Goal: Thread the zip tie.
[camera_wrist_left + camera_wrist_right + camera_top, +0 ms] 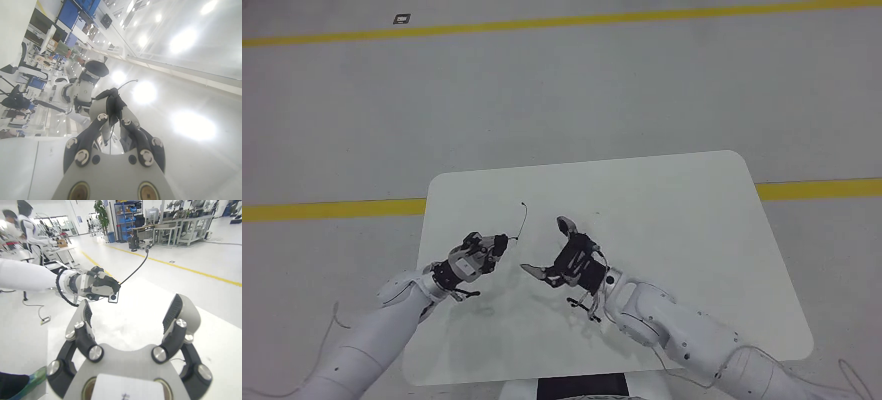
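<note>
Pinches tie (pixel 520 221) in left gripper (pixel 499 243), free end toward 1 o'clock; holds right gripper (pixel 544 246) open at 3 o'clock, near.

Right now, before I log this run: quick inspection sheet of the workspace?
Surface: white rounded-corner table, matte top.
Job's things: thin black plastic zip tie, one end clamped, free end curving up over the table, no loop formed.
Clutter: nothing seen.
Grippers: left pincer shut on the zip tie; right pincer open, empty, beside it, apart.
Cables: black ribbed cable looped at the left wrist.
Surroundings: grey floor with yellow lines; shelving with blue bins, workbenches behind.
</note>
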Controlling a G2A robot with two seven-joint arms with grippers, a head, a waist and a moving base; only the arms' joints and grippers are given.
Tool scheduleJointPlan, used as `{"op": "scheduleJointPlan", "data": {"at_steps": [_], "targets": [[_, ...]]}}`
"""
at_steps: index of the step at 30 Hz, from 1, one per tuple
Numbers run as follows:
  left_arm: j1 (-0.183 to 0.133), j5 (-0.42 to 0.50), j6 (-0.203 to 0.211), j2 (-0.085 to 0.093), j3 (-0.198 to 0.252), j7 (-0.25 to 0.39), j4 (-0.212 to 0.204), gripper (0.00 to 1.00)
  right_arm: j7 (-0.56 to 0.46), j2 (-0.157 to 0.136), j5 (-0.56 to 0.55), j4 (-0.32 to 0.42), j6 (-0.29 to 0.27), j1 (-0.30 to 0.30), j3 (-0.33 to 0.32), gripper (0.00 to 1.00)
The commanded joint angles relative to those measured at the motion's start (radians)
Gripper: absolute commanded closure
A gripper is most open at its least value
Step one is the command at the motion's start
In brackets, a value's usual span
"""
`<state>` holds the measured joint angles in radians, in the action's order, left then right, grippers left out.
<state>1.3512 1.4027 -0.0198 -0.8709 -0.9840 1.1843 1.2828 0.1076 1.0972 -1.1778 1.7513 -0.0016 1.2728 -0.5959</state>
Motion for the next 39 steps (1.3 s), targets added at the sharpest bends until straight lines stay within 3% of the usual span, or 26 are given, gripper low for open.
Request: {"op": "scheduleJointPlan", "data": {"at_steps": [1, 6, 15, 22, 23, 24, 26, 27, 33, 39], "targets": [[0.000, -0.001, 0.000, -0.002, -0.003, -0.006, 0.002, 1.00, -0.025, 0.007, -0.043, -0.003, 0.028, -0.002, 0.007, 0.00], [0.003, -0.002, 0.011, -0.008, -0.012, -0.005, 0.009, 1.00, -0.043, 0.026, -0.063, -0.011, 0.048, -0.008, 0.018, 0.00], [0.003, -0.002, 0.011, -0.008, -0.012, -0.005, 0.009, 1.00, -0.043, 0.026, -0.063, -0.011, 0.048, -0.008, 0.018, 0.00], [0.013, -0.006, 0.024, -0.014, -0.021, -0.028, 0.030, 1.00, -0.051, 0.035, -0.065, -0.003, -0.034, -0.005, 0.007, 0.00], [0.014, -0.008, 0.026, -0.015, -0.023, -0.025, 0.031, 1.00, -0.053, 0.037, -0.063, -0.003, -0.041, -0.006, 0.007, 0.29], [0.016, -0.009, 0.027, -0.016, -0.026, -0.022, 0.032, 1.00, -0.055, 0.040, -0.058, -0.004, -0.048, -0.007, 0.006, 0.49], [0.019, -0.014, 0.029, -0.017, -0.029, -0.015, 0.035, 1.00, -0.064, 0.046, -0.048, -0.013, -0.056, -0.011, 0.006, 0.60], [0.020, -0.016, 0.031, -0.018, -0.031, -0.011, 0.037, 1.00, -0.067, 0.049, -0.044, -0.017, -0.057, -0.011, 0.006, 0.64], [0.024, -0.025, 0.033, -0.021, -0.037, 0.004, 0.039, 1.00, -0.064, 0.065, -0.032, -0.036, -0.053, -0.007, -0.001, 0.66], [0.024, -0.025, 0.033, -0.021, -0.037, 0.004, 0.039, 1.00, -0.061, 0.075, -0.045, -0.036, -0.057, 0.005, -0.011, 0.82]]}}
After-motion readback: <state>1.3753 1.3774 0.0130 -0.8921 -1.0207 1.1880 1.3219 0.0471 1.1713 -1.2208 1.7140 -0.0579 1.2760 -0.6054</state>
